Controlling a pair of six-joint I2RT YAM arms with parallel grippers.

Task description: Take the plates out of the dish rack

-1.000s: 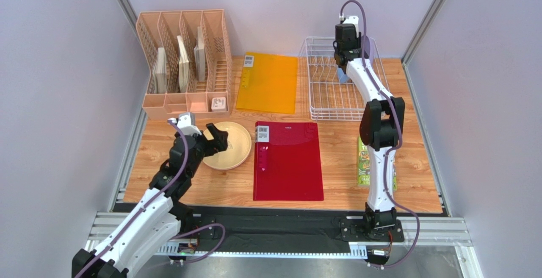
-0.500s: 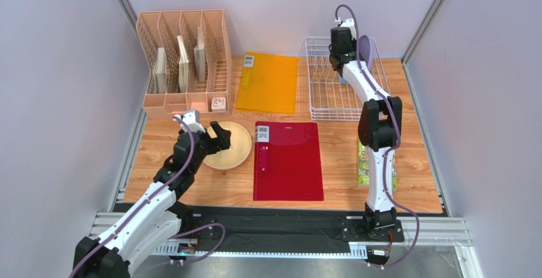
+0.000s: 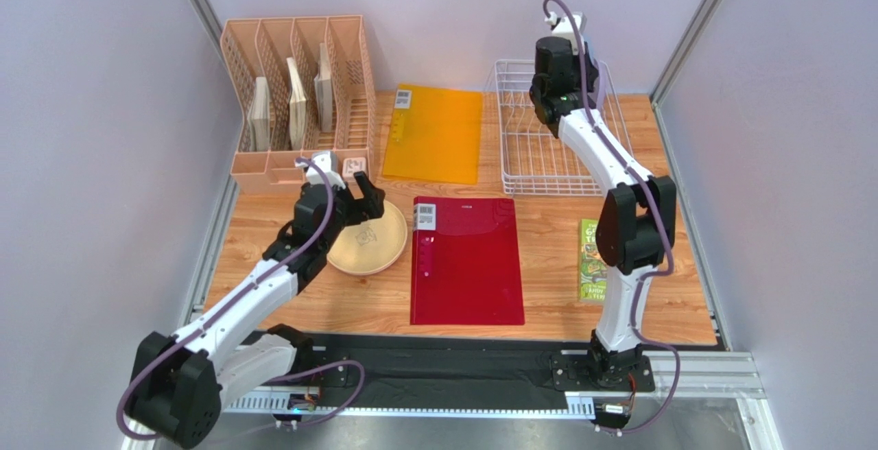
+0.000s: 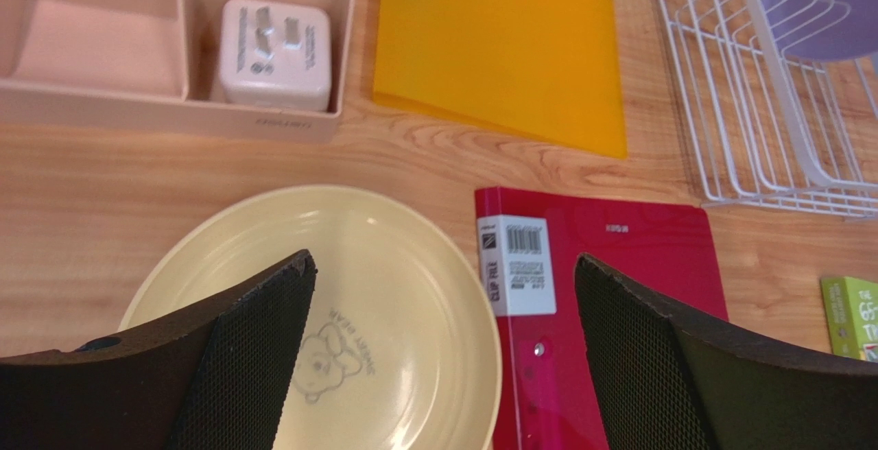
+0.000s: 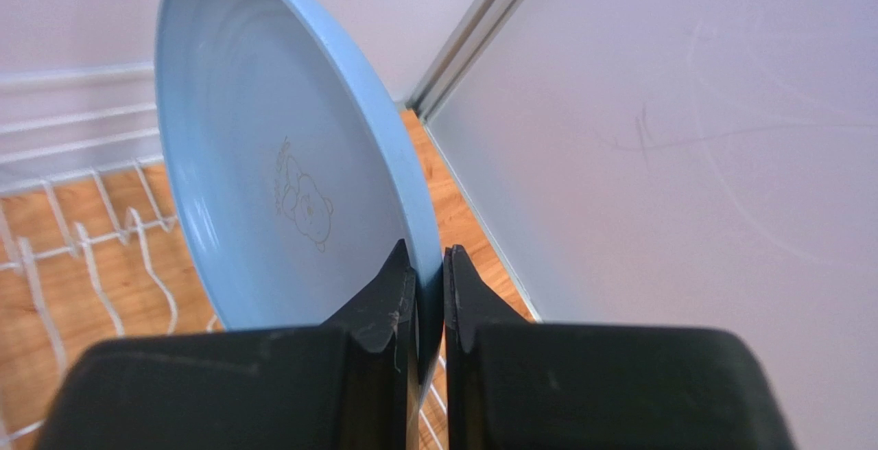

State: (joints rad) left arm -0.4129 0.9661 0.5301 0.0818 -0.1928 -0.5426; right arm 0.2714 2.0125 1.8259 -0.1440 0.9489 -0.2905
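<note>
R fingers (image 5: 383,301) pinch blue plate (image 5: 268,193); L fingers (image 4: 258,352) spread, prob. above yellow plate (image 4: 407,301).

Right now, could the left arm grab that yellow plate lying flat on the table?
Probably yes. The left gripper hangs open right over the yellow plate, jaws spread wide, and nothing lies between gripper and plate. It would likely only need to come down.

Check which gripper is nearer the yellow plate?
Left. The left gripper hovers over the yellow plate, jaws open; the right gripper is far off at the dish rack, clamping the light blue plate.
</note>
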